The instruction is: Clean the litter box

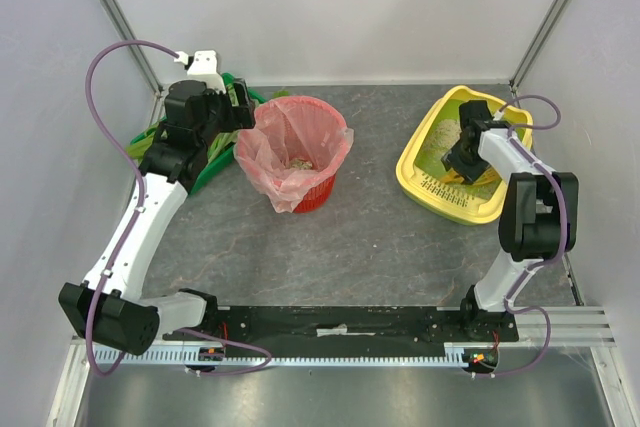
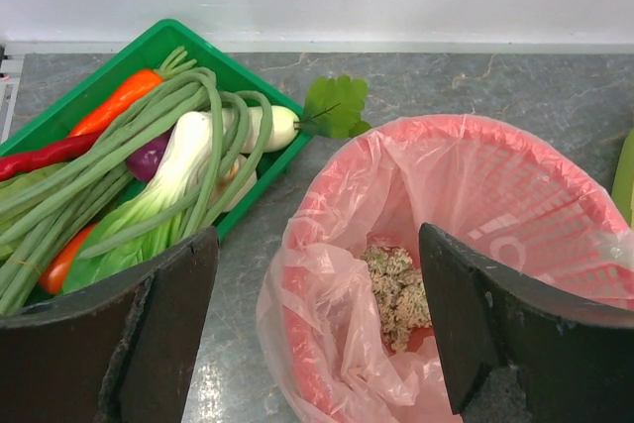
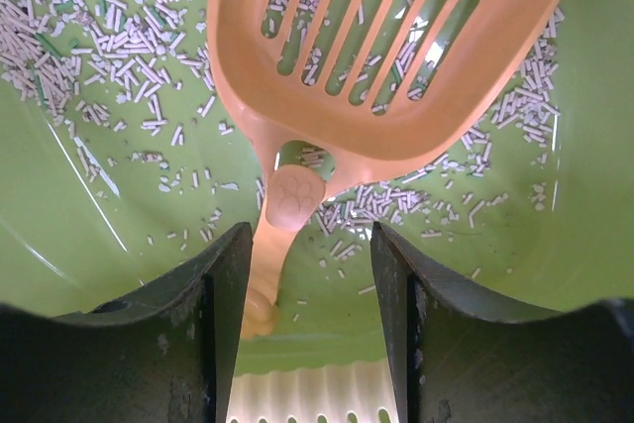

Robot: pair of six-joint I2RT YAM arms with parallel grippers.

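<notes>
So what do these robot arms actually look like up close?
Both the left arm and the right arm are slim, with white shells between chunky black joints. A purple cable loops along each one. They are bolted to a black base plate. Each ends in two dark, matte, wedge-shaped jaws with scuffed faces. No markings are visible.

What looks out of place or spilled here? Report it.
One thing: a leafy sprig pokes over the corner of the green tray onto the table, beside the red basket. The litter lies thin and scattered in the litter box, bare green floor showing; none seen on the table.
</notes>
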